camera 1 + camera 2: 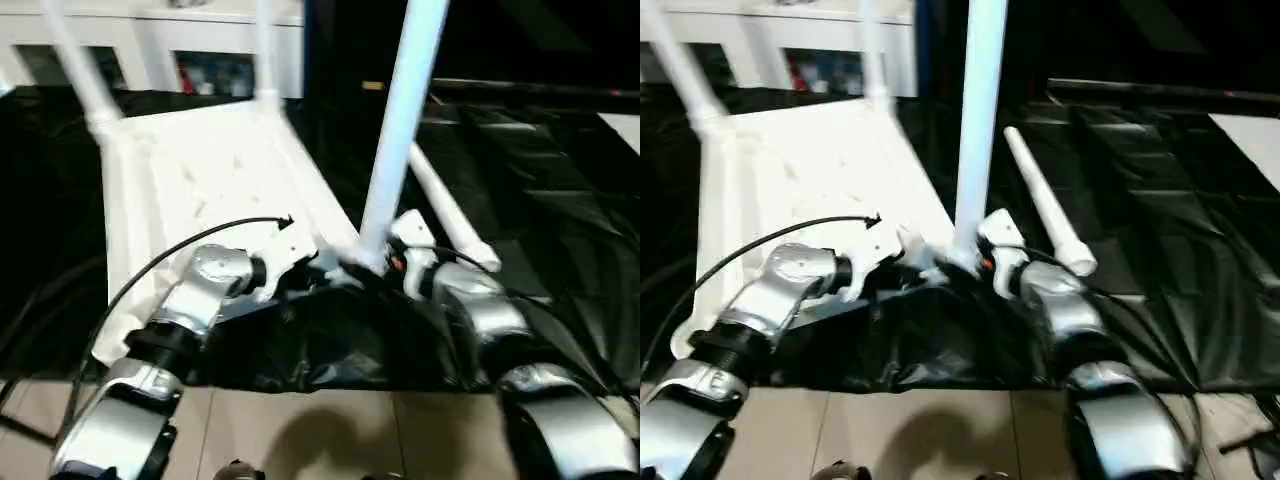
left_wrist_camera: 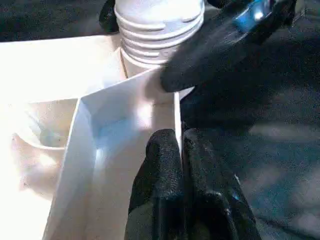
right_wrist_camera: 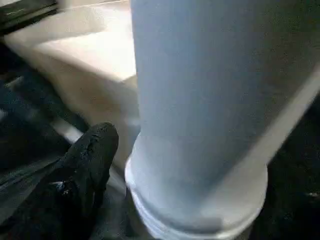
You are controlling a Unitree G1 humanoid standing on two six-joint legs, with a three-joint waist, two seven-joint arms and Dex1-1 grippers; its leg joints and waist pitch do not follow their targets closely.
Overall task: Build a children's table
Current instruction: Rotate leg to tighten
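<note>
We see the table top [image 1: 215, 170] lying upside down on black sheeting [image 1: 560, 200], taking up the left-centre of the left eye frame, its rim facing up. Two legs already stand in its far corners: one at the upper left [image 1: 80, 65] and another near the top centre [image 1: 266, 55]. A third leg [image 1: 400, 130] rises tall from the near right corner socket, just right of the frame's middle, and a fourth leg [image 1: 450, 215] lies loose on the sheeting just to its right, slanting toward the lower right. Our left gripper [image 2: 181, 150] is pinched shut on the thin rim wall of the top close to that near corner, one black finger on each side of the wall, in the lower centre of the left wrist frame. Our right gripper [image 1: 395, 255] sits at the base of the standing leg; one black finger [image 3: 92, 150] stands apart from the leg's ribbed collar, so the claw looks spread wide and holds nothing. A white cabinet [image 1: 190, 45] runs along the top left.
</note>
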